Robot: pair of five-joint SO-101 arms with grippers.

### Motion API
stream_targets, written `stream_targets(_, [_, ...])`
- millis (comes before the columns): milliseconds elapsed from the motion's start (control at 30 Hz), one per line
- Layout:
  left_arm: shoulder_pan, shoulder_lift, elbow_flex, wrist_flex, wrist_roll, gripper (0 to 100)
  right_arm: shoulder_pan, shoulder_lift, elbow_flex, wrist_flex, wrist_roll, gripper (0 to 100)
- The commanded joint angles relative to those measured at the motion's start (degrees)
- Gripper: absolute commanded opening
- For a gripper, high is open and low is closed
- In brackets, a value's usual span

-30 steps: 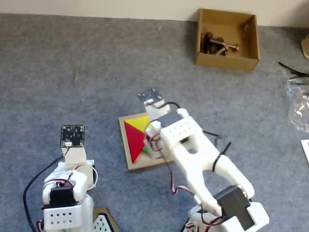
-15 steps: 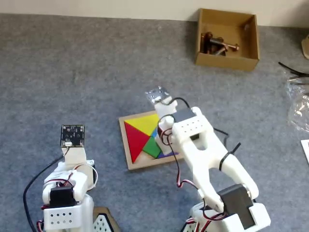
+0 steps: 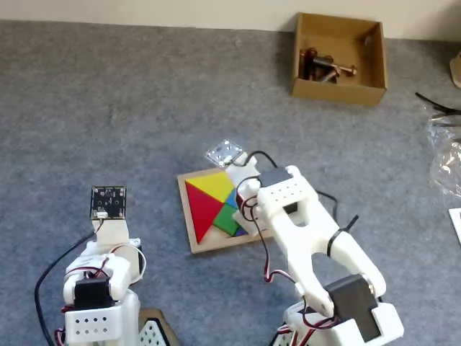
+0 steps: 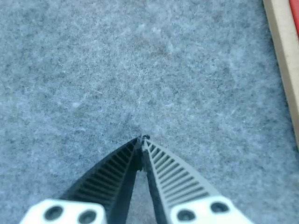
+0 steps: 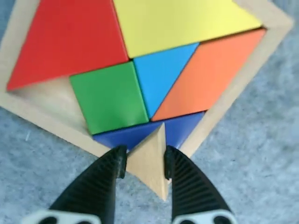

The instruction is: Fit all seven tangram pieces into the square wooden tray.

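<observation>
The square wooden tray [image 3: 185, 216] lies mid-table on grey carpet and holds red [image 3: 202, 209], yellow [image 3: 215, 184] and green [image 3: 227, 218] pieces. In the right wrist view the tray [image 5: 261, 60] also holds light blue [image 5: 161, 70], orange [image 5: 212, 70] and dark blue [image 5: 180, 128] pieces. A bare gap [image 5: 44, 93] lies under the red triangle. My right gripper [image 5: 145, 153] is shut on a plain wooden triangle [image 5: 149, 165] over the tray's near edge. My left gripper [image 4: 141, 140] is shut and holds nothing, just above the carpet left of the tray's edge [image 4: 282, 60].
A cardboard box [image 3: 338, 59] with small metal parts stands at the back right. A clear plastic bag [image 3: 446, 162] and cables lie at the right edge. The left arm [image 3: 101, 277] sits at the front left. Open carpet spreads to the left and behind the tray.
The right arm still reaches over the tray, with the green and blue pieces in view. The left arm has not moved.
</observation>
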Motion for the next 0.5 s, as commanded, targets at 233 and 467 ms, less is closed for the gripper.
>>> stream_targets(233, [-0.5, 0.4, 1.2, 0.4, 0.1, 0, 2.6, -2.3, -10.1, 11.2, 9.1, 1.0])
stream_targets(467, [-0.5, 0.4, 1.2, 0.4, 0.1, 0, 6.4, -2.2, -17.5, 19.7, 14.9, 1.0])
